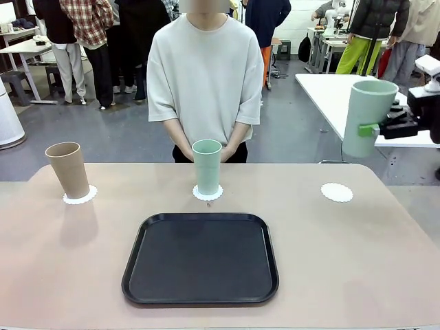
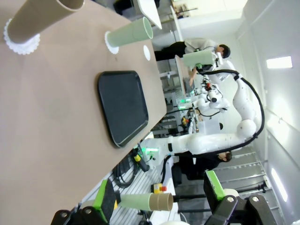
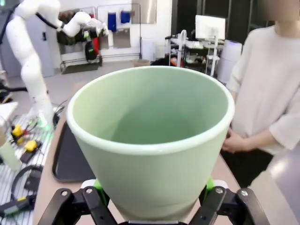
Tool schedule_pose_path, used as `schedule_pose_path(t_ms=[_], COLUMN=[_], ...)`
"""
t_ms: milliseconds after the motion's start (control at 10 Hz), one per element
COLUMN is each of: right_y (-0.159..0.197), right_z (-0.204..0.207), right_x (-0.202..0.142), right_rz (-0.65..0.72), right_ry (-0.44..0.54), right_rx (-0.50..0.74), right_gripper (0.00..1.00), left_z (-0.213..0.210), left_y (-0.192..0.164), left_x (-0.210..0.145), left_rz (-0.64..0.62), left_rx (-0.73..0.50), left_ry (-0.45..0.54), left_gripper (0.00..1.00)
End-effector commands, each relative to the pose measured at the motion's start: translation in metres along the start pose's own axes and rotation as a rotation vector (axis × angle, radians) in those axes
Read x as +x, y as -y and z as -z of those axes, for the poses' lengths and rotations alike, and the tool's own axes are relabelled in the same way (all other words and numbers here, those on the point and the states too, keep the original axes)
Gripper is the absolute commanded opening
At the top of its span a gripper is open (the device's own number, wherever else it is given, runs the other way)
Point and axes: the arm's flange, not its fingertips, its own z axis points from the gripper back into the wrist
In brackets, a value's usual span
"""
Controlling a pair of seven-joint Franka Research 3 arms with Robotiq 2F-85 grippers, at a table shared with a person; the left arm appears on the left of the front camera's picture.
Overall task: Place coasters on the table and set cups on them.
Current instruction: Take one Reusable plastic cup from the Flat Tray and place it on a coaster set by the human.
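- The black tray (image 1: pixel 200 258) lies at the middle of the beige surface (image 1: pixel 357 261), on the robot's side; all places below are given from it.
- Beyond the tray's far edge a pale green cup (image 1: pixel 207 167) stands upright on a scalloped coaster (image 1: pixel 207 194), just before the person (image 1: pixel 204 75), whose hands are clasped low.
- Far-left of the tray, the tan cup (image 1: pixel 68 169) stands on a second coaster (image 1: pixel 80 196), upright.
- Far-right of the tray, a third coaster (image 1: pixel 337 192) lies bare.
- High above that side, well clear of the surface, the right gripper (image 1: pixel 375 128) has its jaws clenched on the held green cup (image 1: pixel 368 117), a green pad pressed to the cup's wall.
- The right wrist view adds the inside of that cup (image 3: pixel 152 136), seemingly holding nothing, with the jaws hugging both sides of its lower part.
- The left wrist view shows the left gripper (image 2: pixel 159 199), jaws released and wide apart, past the tray's near edge and off the side of the surface.
- That same view shows the tray (image 2: pixel 123 107) sideways.
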Motion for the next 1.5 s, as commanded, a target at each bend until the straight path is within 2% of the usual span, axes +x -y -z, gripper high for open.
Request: schedule_pose_path(t_ms=[0,300,500,1000,1100,1200,1400], right_y=[0.01,0.009,0.007,0.007,0.017,0.046,0.079], right_z=[-0.008,-0.012,-0.007,-0.007,-0.003,-0.003,0.003], right_x=[-0.018,-0.029,-0.034,-0.032,-0.035,-0.052,-0.082], right_rz=[-0.022,-0.087,-0.046,-0.06,-0.091,-0.078,-0.072], right_ry=[-0.051,-0.033,-0.051,-0.047,-0.031,0.015,0.072], right_rx=[0.101,0.142,0.116,0.121,0.151,0.205,0.217], right_gripper=[0.85,0.85,0.85,0.85,0.85,0.85,0.85], left_z=[-0.001,-0.001,-0.001,-0.001,-0.001,-0.001,-0.001], left_y=[0.002,0.002,0.002,0.002,0.002,0.002,0.002], left_x=[-0.001,-0.001,-0.001,-0.001,-0.001,-0.001,-0.001], left_rz=[0.01,0.01,0.01,0.01,0.01,0.01,0.01], left_rx=[-0.014,-0.014,-0.014,-0.014,-0.014,-0.014,-0.014], left_ry=[0.011,0.011,0.011,0.011,0.011,0.011,0.011], left_gripper=[1.0,1.0,1.0,1.0,1.0,1.0,1.0])
